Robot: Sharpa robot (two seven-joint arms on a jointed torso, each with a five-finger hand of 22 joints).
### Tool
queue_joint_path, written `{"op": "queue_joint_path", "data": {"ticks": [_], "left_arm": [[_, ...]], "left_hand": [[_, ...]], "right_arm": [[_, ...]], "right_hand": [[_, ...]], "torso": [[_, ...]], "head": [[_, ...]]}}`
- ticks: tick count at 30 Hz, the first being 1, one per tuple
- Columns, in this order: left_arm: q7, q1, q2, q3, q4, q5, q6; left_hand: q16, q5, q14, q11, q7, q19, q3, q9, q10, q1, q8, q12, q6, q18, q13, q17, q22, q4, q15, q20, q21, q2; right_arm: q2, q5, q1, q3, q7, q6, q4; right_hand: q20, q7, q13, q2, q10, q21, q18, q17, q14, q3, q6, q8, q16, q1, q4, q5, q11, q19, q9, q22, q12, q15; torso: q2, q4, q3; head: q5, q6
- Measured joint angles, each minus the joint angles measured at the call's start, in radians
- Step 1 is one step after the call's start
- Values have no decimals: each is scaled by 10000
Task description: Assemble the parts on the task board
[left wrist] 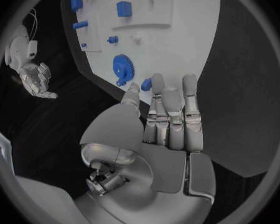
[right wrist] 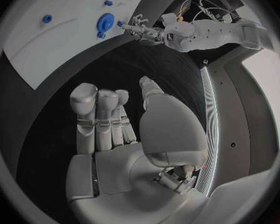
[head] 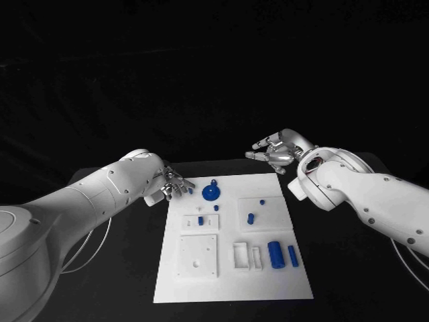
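Observation:
The white task board (head: 236, 282) lies mid-table. A blue gear (head: 210, 193) sits near its far edge, with small blue pegs (head: 251, 217) further in and two blue cylinders (head: 275, 255) at the near right. My left hand (head: 171, 182) hovers at the board's far left corner, fingers partly curled and holding nothing. A small blue piece (left wrist: 146, 83) lies just off its fingertips, beside the gear (left wrist: 122, 67). My right hand (head: 277, 151) hangs over the black table beyond the board's far right corner, fingers loosely apart and empty; its palm (right wrist: 109, 119) faces the board (right wrist: 53, 50).
Raised white blocks (head: 197, 255) and a white bracket (head: 243, 255) stand on the board's near half. Black table (head: 340, 268) runs along both sides of the board. The left hand (right wrist: 143, 30) appears across the table in the right wrist view.

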Motion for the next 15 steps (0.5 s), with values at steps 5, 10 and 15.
{"op": "queue_joint_path", "data": {"ticks": [5,10,15], "left_arm": [[9,-17,28,-3,-61,7,29],[26,-29,52,-4,-113,13,38],[58,-33,72,-4,-134,28,39]], "left_hand": [[0,0,0,37,0,0,0,-18,-37,0,0,40,0,0,0,0,-1,0,0,0,0,0],[0,0,1,36,0,0,0,-27,-37,0,0,40,0,0,1,-10,-2,0,-1,0,0,0],[0,0,2,36,0,0,0,-37,-37,3,0,39,0,0,1,-10,-2,0,-2,0,0,3]], "right_arm": [[9,-1,10,0,-2,0,6],[19,-2,16,0,-4,0,11],[25,-3,23,0,-5,-1,13]], "right_hand": [[0,0,0,0,0,0,0,0,0,0,0,0,0,0,0,0,0,0,0,0,0,0],[0,0,-1,0,0,0,0,-1,0,0,0,0,0,0,0,0,0,0,0,-1,0,0],[0,0,0,0,0,0,-1,-1,0,0,0,0,0,0,0,0,0,0,0,-1,0,0]], "torso": [[2,0,2],[4,-2,8],[4,-2,12]], "head": [[-24,-9],[-42,-14],[-58,-32]]}}
